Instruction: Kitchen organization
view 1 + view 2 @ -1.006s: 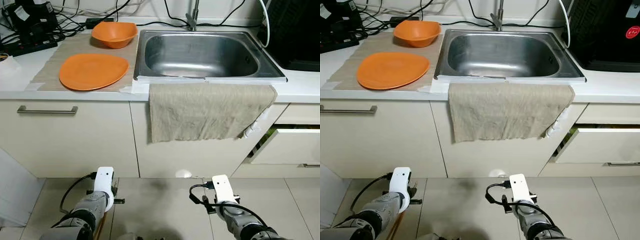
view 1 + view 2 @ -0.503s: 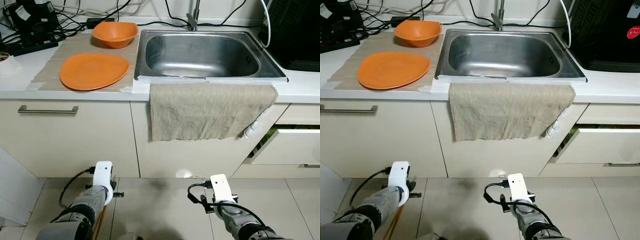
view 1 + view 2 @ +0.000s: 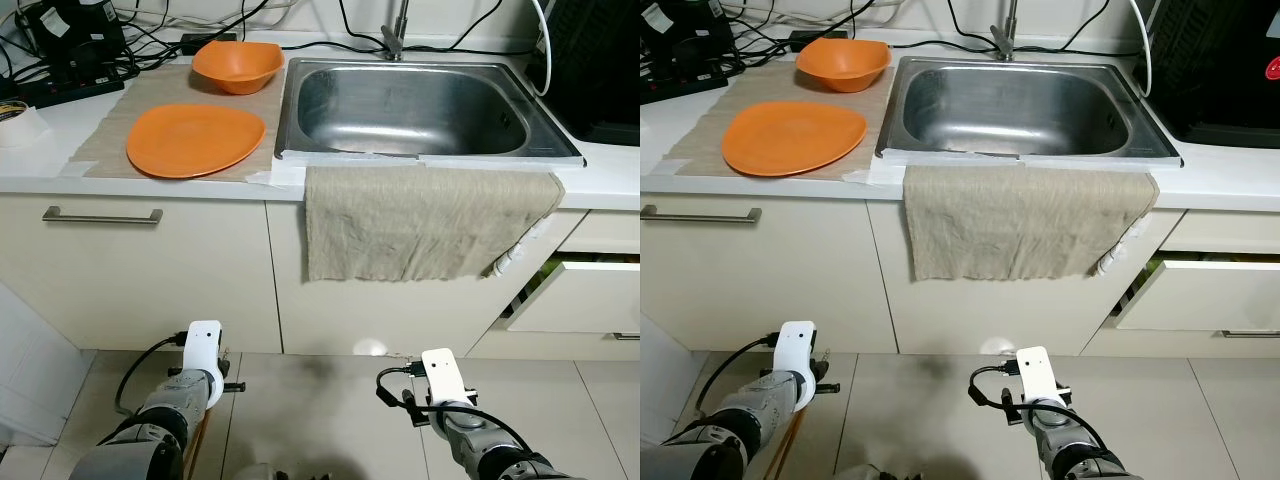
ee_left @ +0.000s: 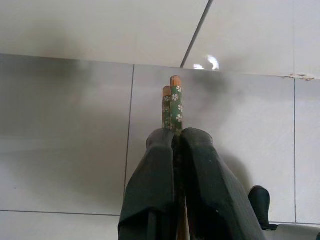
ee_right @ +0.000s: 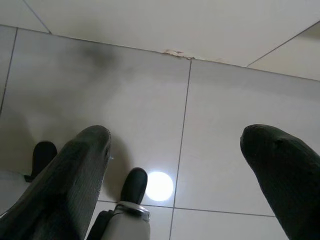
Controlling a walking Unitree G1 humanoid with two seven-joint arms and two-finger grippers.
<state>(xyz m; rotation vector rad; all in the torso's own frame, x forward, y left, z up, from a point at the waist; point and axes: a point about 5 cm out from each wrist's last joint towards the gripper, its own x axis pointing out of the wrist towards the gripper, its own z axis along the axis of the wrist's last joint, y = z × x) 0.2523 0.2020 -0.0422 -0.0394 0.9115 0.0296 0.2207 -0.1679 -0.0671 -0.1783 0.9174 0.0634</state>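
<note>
Two chopsticks (image 4: pixel 171 102) clamped in my left jaws (image 4: pixel 175 137) | right jaws (image 5: pixel 182 150) wide, empty | keep grip firm, lift level toward bench (image 3: pixel 60 130), beside plate (image 3: pixel 195 140).

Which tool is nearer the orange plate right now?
Left. The left tool, shut on chopsticks, hangs low below the orange plate; the open right tool hangs under the sink side.

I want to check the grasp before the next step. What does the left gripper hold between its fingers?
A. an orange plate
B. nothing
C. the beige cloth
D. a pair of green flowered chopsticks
D: the left gripper is shut on the chopsticks, whose green flowered ends stick out past its fingertips.
</note>
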